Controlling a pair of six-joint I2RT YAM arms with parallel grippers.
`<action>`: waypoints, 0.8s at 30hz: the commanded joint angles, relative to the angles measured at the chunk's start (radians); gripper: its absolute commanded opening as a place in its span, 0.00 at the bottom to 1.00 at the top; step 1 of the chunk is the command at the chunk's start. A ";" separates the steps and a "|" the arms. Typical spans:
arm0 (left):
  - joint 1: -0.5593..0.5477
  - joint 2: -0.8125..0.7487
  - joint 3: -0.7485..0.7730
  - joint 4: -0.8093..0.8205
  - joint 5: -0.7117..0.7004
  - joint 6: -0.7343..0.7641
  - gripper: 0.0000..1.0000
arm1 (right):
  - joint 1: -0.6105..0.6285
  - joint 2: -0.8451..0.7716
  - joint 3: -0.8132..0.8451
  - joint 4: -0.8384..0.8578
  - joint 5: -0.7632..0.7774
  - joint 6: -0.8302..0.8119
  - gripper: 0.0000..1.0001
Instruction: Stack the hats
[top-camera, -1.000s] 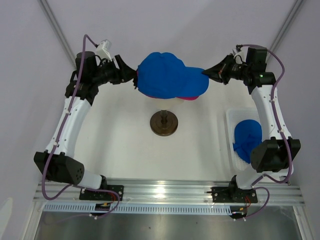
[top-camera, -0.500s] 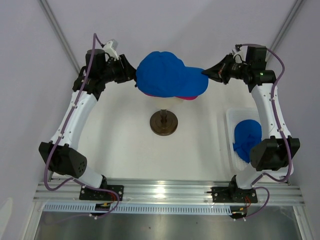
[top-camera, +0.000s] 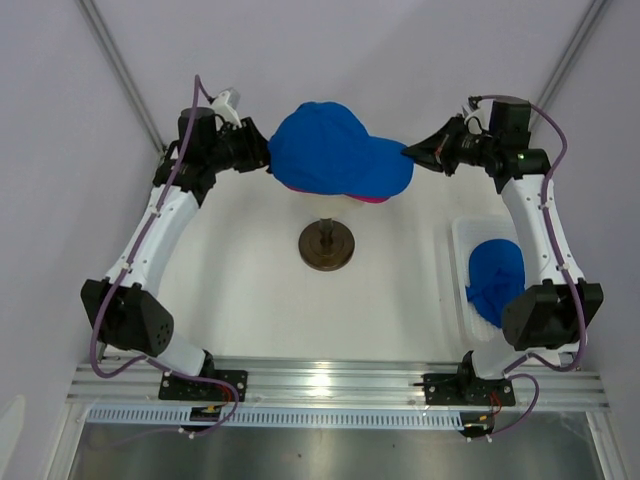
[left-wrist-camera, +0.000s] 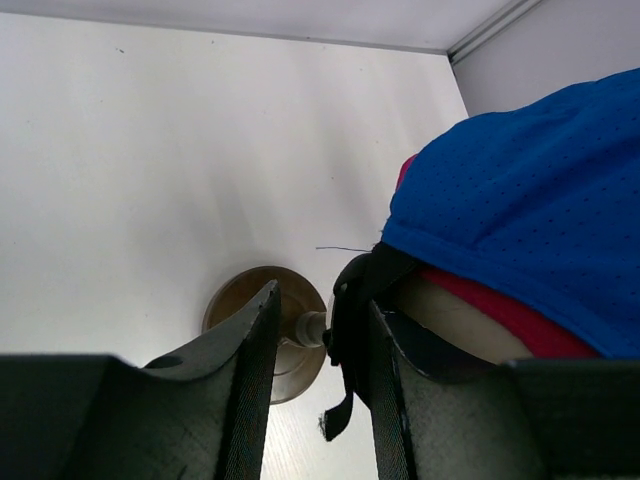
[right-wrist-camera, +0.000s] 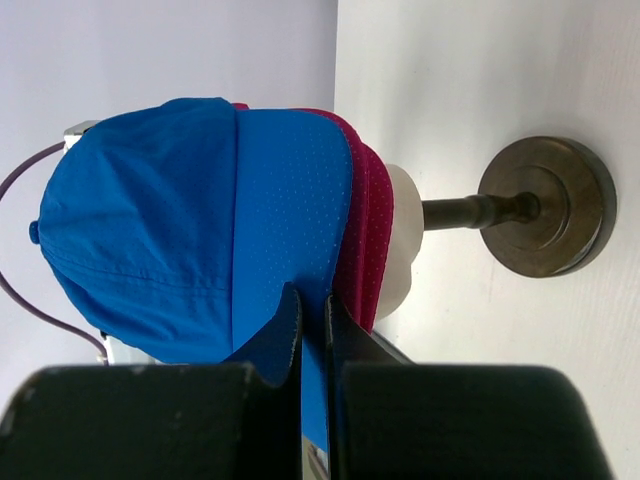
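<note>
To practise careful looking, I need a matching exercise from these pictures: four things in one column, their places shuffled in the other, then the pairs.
1 pink cap; 2 upper blue cap; 3 second blue cap; 4 stand base
A in the white tray; B directly on the table; C brim in the right gripper; D between a blue cap and the mannequin head
Pairs: 1-D, 2-C, 3-A, 4-B

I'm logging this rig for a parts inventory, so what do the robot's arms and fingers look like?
The left arm and right arm match: white tubular links between bulky black joints, with a purple cable looping along each. The fingers are flat, matte black wedges. No markings are legible.
</note>
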 joint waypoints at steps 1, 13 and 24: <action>0.005 0.030 -0.095 -0.123 -0.087 0.043 0.40 | 0.025 -0.009 -0.085 -0.139 0.084 -0.152 0.00; 0.005 -0.033 0.047 -0.183 -0.110 0.083 0.56 | 0.005 -0.090 -0.096 -0.138 0.029 -0.218 0.23; 0.006 0.025 0.354 -0.306 -0.041 0.066 0.84 | -0.001 -0.014 0.288 -0.366 0.093 -0.439 0.67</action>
